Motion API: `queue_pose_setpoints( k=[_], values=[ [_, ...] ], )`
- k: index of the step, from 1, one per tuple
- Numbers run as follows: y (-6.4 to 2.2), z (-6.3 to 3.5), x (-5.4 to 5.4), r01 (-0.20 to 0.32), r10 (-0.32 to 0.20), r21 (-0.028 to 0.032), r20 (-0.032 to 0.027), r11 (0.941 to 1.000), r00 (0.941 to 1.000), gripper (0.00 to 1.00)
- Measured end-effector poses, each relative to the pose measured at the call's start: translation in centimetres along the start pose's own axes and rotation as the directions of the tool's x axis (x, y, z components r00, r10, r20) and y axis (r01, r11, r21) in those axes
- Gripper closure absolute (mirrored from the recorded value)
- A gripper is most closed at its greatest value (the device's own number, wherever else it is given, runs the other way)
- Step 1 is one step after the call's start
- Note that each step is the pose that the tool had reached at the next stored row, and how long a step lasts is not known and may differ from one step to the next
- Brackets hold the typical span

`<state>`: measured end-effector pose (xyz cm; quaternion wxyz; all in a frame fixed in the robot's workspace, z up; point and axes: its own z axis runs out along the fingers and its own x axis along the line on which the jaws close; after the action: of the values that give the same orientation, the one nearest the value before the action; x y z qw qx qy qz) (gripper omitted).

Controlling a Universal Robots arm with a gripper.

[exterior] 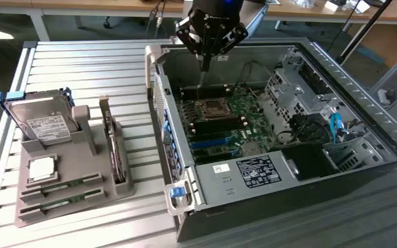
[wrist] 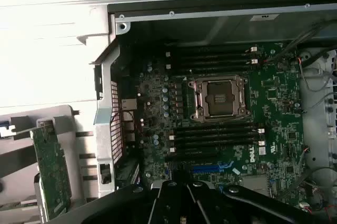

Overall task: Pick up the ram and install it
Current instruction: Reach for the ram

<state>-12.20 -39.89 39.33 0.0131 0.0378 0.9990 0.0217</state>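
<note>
- Your pincer [exterior: 203,66] is clenched on nothing, hanging over the motherboard in the open computer case [exterior: 158,103].
- The ram [exterior: 62,183] lies in a slot along the grey holder's [exterior: 88,155] near edge, beside a second stick [exterior: 66,199] and well apart from the pincer.
- To pick cleanly, I'd judge: come down square, grip mid-length across the thin faces, and lift straight.
</note>
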Motion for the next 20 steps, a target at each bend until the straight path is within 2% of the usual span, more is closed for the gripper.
queue_pose_setpoints(
  k=[4,7,20],
  values=[
    [0.0,0.0,0.0,0.0,0.0,0.0,0.0,1.0,1.0,0.89],
    [-0.04,-0.02,0.4,0.0,0.0,0.0001,0.0,1.0,1.0,0.89],
    [-0.37,-0.14,4.9,0.0,0.0,0.0,0.0006,1.0,1.0,0.89]
  ],
)
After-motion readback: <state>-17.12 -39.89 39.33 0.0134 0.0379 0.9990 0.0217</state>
